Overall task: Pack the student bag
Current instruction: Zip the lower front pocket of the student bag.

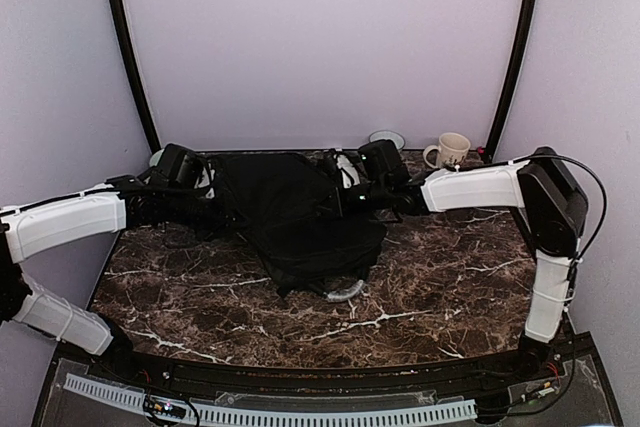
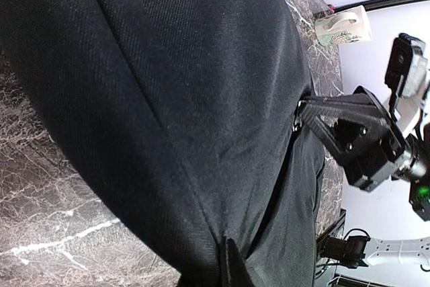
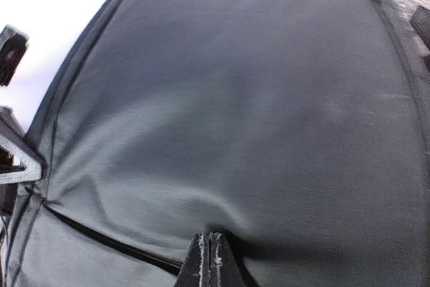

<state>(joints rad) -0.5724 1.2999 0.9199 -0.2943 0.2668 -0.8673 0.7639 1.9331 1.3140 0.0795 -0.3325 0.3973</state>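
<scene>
The student bag (image 1: 290, 217) lies at mid-tabletop (image 1: 450, 287) between the 2 arms, long axis back to front. The right end effector (image 3: 209, 260) is pressed together, pinching its zipper pull. The left end effector (image 1: 208, 195) meets its left edge; it is closed on the fabric.

Soft, even light, no hard shadows.
The student bag (image 3: 235, 119) looks washed grey and blurry up close; the back wall (image 1: 320, 37) glows bright; wrist pictures bend at edges.
</scene>
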